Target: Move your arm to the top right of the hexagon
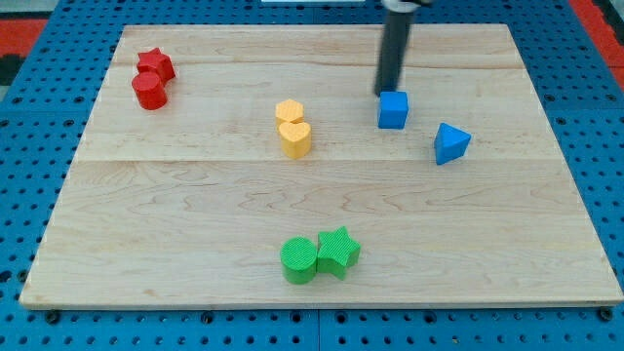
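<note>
Rod (393,49) cut off by the view's top edge, yellow hexagon (289,110) partly hidden behind yellow heart (295,138)

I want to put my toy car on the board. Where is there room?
Bare wood lies between the red blocks and the green pair, and at the view's bottom right, below the blue triangle. It is crowded where my tip sits just above the blue cube, near the yellow blocks.

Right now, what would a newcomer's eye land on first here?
First, the dark rod coming down from the view's top, my tip just above the blue cube, with a blue triangular block to its right. Then the colour pairs on the pale wooden board: two red blocks top left, two yellow blocks mid-board, two green blocks near the bottom.
</note>
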